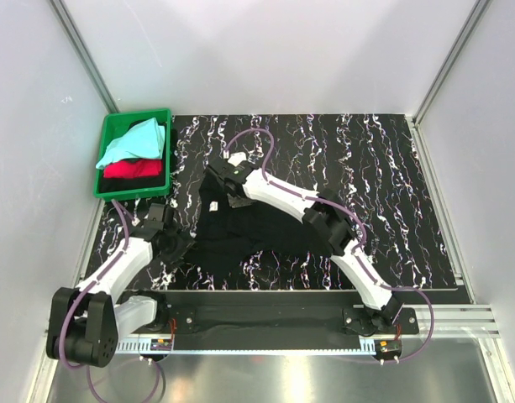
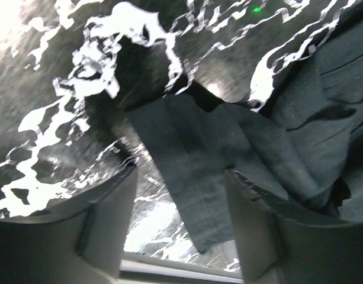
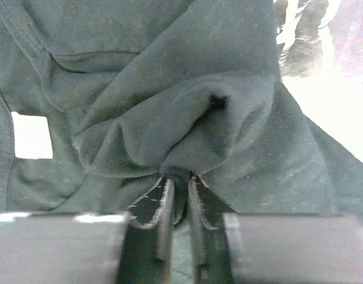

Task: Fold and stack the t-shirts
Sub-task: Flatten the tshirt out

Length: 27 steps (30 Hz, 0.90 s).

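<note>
A large black t-shirt [image 1: 257, 231] lies crumpled across the middle of the tabletop. My right gripper [image 1: 219, 186] is at the shirt's far left corner. In the right wrist view it [image 3: 178, 177] is shut on a bunched fold of the black t-shirt [image 3: 187, 89], with the white neck label [image 3: 32, 136] to the left. My left gripper [image 1: 175, 239] is at the shirt's left edge. In the left wrist view it [image 2: 181, 204] is open, and a strip of the black t-shirt [image 2: 193, 171] lies loose between its fingers [image 2: 110, 219]. A pale aqua t-shirt [image 1: 135, 138] and a red t-shirt [image 1: 131, 170] lie in the crate.
The green plastic crate [image 1: 162, 172] stands at the table's far left corner. The black white-streaked tabletop [image 1: 383, 185] extends to the right of the shirt. Grey walls close in on the left, back and right. A metal rail [image 1: 459, 315] runs along the near edge.
</note>
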Motion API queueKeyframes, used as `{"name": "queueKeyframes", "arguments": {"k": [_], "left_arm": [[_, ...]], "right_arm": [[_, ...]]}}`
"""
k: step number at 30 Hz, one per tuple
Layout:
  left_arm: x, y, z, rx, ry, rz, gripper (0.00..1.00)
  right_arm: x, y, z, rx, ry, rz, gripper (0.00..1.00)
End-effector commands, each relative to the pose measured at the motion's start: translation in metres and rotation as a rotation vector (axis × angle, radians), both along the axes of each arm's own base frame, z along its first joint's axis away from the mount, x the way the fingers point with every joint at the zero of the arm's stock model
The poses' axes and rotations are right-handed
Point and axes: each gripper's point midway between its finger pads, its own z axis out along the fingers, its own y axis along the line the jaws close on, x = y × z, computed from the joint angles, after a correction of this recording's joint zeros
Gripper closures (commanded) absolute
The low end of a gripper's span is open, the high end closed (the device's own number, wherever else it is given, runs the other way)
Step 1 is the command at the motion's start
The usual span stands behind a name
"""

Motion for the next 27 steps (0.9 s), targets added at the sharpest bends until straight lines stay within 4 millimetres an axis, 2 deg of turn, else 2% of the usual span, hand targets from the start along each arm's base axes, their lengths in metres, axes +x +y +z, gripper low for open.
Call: {"name": "queueKeyframes", "arguments": {"k": [1,2,3,4,5,7,8,10,12,18,19,20,23,26,27], "left_arm": [[0.019,-0.001,0.004,-0.001,-0.076,-0.028,0.41],[0.024,0.0,0.009,0.004,-0.101,-0.036,0.45],[0.027,0.002,0.012,0.016,-0.116,-0.061,0.53],[0.03,0.003,0.016,0.022,-0.129,-0.072,0.71],[0.037,0.004,0.024,0.028,-0.156,-0.079,0.82],[0.045,0.006,0.04,0.044,-0.19,-0.109,0.99],[0.046,0.007,0.044,0.049,-0.198,-0.118,1.0],[0.05,0.015,0.058,0.097,-0.237,-0.117,1.0],[0.052,0.019,0.067,0.112,-0.267,-0.113,1.0],[0.045,0.029,0.091,0.158,-0.315,-0.107,1.0],[0.041,0.035,0.094,0.191,-0.301,-0.099,1.0],[0.037,0.039,0.099,0.21,-0.306,-0.092,1.0],[0.028,0.06,0.113,0.316,-0.293,-0.06,1.0],[0.023,0.071,0.127,0.362,-0.283,-0.001,1.0],[0.021,0.075,0.13,0.374,-0.279,0.018,1.0]], "right_arm": [[0.018,-0.02,0.052,-0.063,-0.147,-0.025,0.87],[0.02,-0.026,0.061,-0.086,-0.174,-0.019,0.9],[0.021,-0.029,0.081,-0.075,-0.204,-0.016,0.95],[0.021,-0.033,0.092,-0.078,-0.223,-0.011,1.0],[0.02,-0.045,0.114,-0.095,-0.266,-0.014,1.0],[0.018,-0.061,0.135,-0.109,-0.3,-0.02,1.0],[0.011,-0.075,0.15,-0.104,-0.313,-0.027,1.0],[0.004,-0.092,0.161,-0.09,-0.311,-0.033,1.0],[-0.015,-0.112,0.168,-0.075,-0.294,-0.019,0.99],[-0.08,-0.17,0.16,0.008,-0.216,-0.069,1.0],[-0.094,-0.186,0.155,0.013,-0.192,-0.124,1.0],[-0.114,-0.209,0.151,0.021,-0.181,-0.155,1.0],[-0.155,-0.257,0.137,0.047,-0.14,-0.279,1.0],[-0.18,-0.289,0.139,0.123,-0.153,-0.415,1.0],[-0.182,-0.293,0.141,0.15,-0.158,-0.44,1.0]]}}
